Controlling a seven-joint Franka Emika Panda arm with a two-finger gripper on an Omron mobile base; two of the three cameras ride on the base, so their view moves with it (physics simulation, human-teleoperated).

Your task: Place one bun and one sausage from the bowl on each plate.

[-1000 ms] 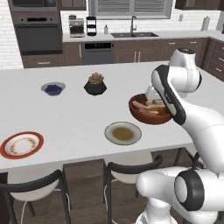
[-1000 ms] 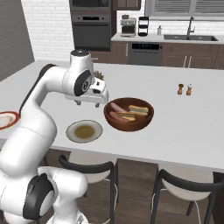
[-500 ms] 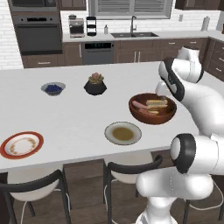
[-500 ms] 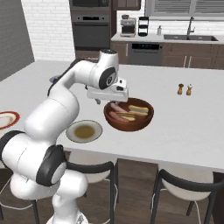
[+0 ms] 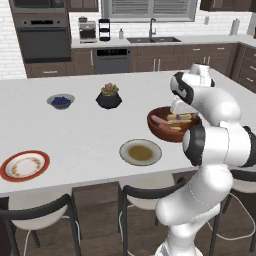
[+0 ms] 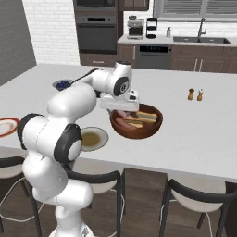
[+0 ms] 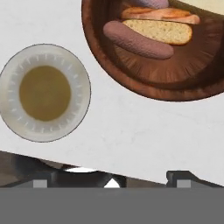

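Desk (image 5: 90, 135): white; bowl (image 7: 131, 74) beside grey plate (image 7: 43, 92).
Fingers (image 7: 109, 177): wide apart, empty.
Risk: you may pinch sausage (image 7: 138, 41) with bun (image 7: 159, 30).

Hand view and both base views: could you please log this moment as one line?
gripper: open, empty, above counter | bowl: buns and sausages inside | grey plate: bare | orange-rimmed plate: bare | stage: nothing placed yet

A small grey bowl of blue berries (image 5: 61, 101) sits on the white counter (image 5: 85, 135), with a black plant pot (image 5: 109, 97) just at its 3 o'clock. Two brown shakers (image 6: 195, 94) stand side by side. Dark chairs (image 5: 40, 220) line the counter's near edge.
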